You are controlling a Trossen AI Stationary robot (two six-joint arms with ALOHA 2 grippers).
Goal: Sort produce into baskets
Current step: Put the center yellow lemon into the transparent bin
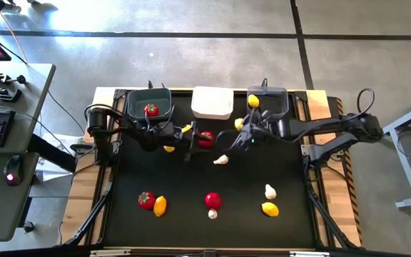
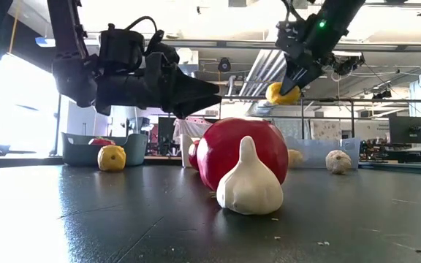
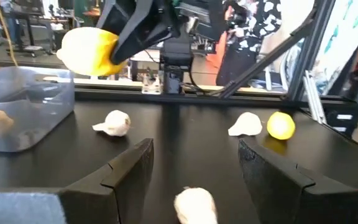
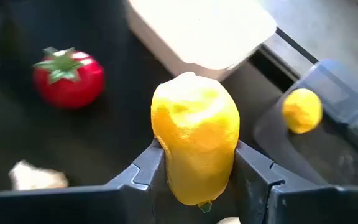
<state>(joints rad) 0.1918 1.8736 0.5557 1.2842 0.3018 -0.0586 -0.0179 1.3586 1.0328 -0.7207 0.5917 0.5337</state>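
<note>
My right gripper [image 1: 242, 127] hangs above the table's far middle, shut on a yellow lemon [image 4: 194, 140]. Beside it stand the white basket [image 1: 212, 102] and the right dark grey basket [image 1: 270, 98], which holds another lemon [image 1: 253, 101]. The left dark grey basket [image 1: 150, 103] holds a tomato [image 1: 150, 110]. My left gripper [image 3: 194, 168] points level toward the table's right, open, with nothing between its fingers. A tomato [image 1: 205, 138] lies on the table just past its tips. More tomatoes, lemons and garlic bulbs lie loose on the black mat. My right gripper pinches the lemon's two long sides [image 4: 163, 155] between its two fingers [image 4: 253, 171]. The fingers come slanting down from the table's right. The lemon is lifted clear of the table [image 2: 282, 93], and most of it sticks out past the fingertips.
Near the front lie a tomato [image 1: 145, 200] with a lemon [image 1: 160, 205], a tomato [image 1: 212, 200] with a garlic bulb [image 1: 212, 213], and a garlic bulb [image 1: 270, 190] with a lemon [image 1: 270, 209]. A garlic bulb [image 1: 221, 160] lies mid-table, a lemon [image 1: 168, 148] by the left arm.
</note>
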